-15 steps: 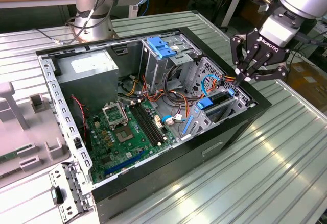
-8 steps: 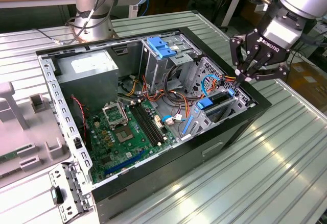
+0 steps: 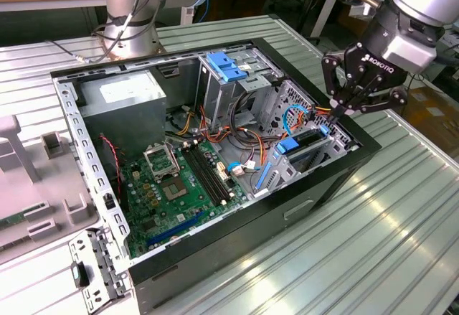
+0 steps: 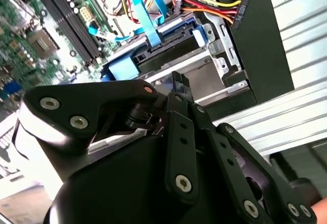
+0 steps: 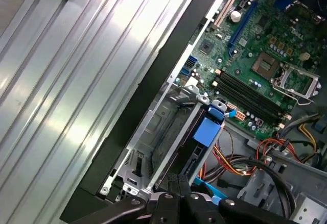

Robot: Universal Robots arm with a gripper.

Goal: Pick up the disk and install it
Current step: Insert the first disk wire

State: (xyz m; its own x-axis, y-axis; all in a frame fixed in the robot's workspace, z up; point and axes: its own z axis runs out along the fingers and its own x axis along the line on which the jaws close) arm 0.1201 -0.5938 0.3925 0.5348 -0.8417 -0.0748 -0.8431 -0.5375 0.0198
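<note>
The gripper [image 3: 335, 112] hangs just above the disk [image 3: 308, 143], seemingly seated in the open case [image 3: 237, 252].

**Exterior view:** raised and oblique, at middle distance, looking down into the open computer case [image 3: 337, 179] on the slatted table [image 3: 401, 243].

**Both wrist views:** close above the drive bay [image 4: 173, 63] [image 5: 173, 132], looking down past the gripper [image 4: 180, 83] from opposing sides. They share the bay and the motherboard [image 5: 265, 45].

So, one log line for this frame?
disk: sitting in drive bay, exterior view's right end of case | gripper: shut, tips just above it | contact: cannot tell
</note>
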